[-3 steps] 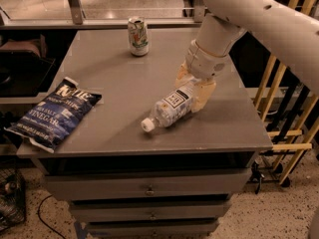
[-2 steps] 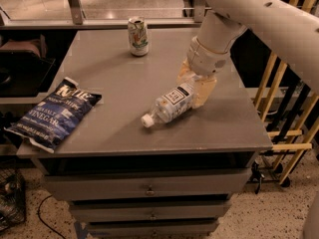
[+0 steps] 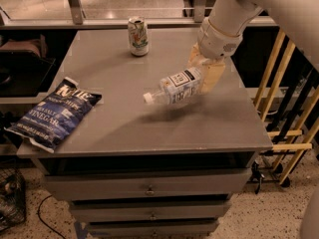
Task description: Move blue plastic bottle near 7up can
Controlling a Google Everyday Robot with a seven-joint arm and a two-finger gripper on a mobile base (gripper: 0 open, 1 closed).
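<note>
One gripper (image 3: pixel 201 78) is all we see of the tool's working end. It hangs over the right half of the grey table (image 3: pixel 124 128), and its tan fingers (image 3: pixel 213 76) are clamped around the blue plastic bottle (image 3: pixel 175 87). The bottle lies almost level in the grasp, with its white cap pointing away from the gripper toward the left and slightly down. It seems to hang just clear of the tabletop, with a soft shadow beneath it, though we cannot be sure of the gap. The near finger covers the bottle's base end, and the far finger is mostly hidden behind the bottle, so we cannot see how far the grip reaches along it.

The white arm (image 3: pixel 230 19) rises from the gripper and is cut off by the top and right edges. The 7up can (image 3: pixel 138 36) stands upright well to the gripper's left and beyond it, near the table's far edge and well apart from the bottle. Its markings are too blurred for us to read. Far to the gripper's left and nearer the camera, a dark blue chip bag (image 3: pixel 55 112) lies flat, with its corner hanging over the table's edge. Below the tabletop are drawers (image 3: pixel 149 188), with the lowest one partly cut off.
</note>
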